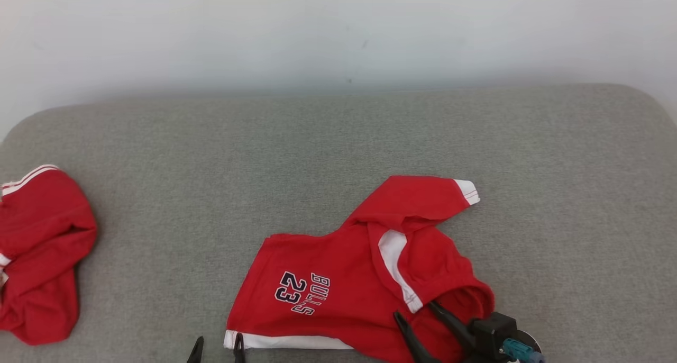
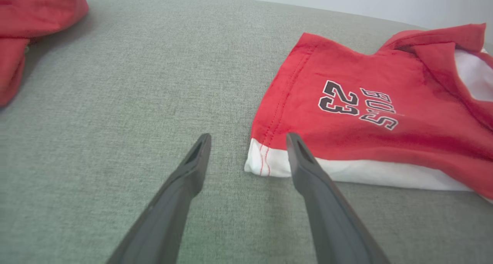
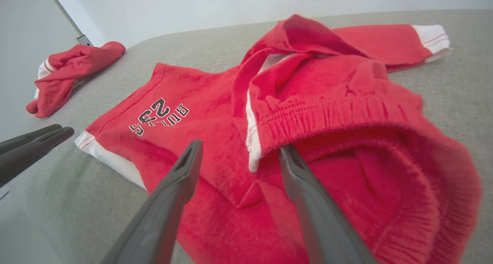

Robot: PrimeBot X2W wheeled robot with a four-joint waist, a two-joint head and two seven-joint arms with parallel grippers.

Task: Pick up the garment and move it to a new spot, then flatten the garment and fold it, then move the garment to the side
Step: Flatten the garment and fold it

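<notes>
Two red garments lie on the grey woven surface [image 1: 338,141]. A crumpled red garment [image 1: 37,257] sits at the far left edge, well apart from the task's piece. That piece is a red jersey garment [image 1: 328,278] printed "BULLS 23", which lies near the robot, a little right of the middle. Its white hem [image 2: 269,162] runs along the near left side. Its elasticated waistband [image 3: 327,110] gapes open at the near right, and one leg with a white cuff [image 1: 468,191] reaches away to the far right. The left gripper [image 1: 218,347] stands at the near edge with its fingers spread and nothing clamped. The hem's left corner is just at its right finger, though contact cannot be made out. The right gripper [image 1: 414,311] is likewise spread wide and grips nothing, with one finger at the mouth of the waistband and the other over the red cloth beside it. The garment is partly spread but bunched and doubled over at the waist end, so the step in hand looks to be the flattening. The next move probably calls for the right gripper alone to close, on the folded-over cloth at the waistband. It would then carry that cloth away to the far right so the folded-over panel and the stray leg lie smooth before any fold.
</notes>
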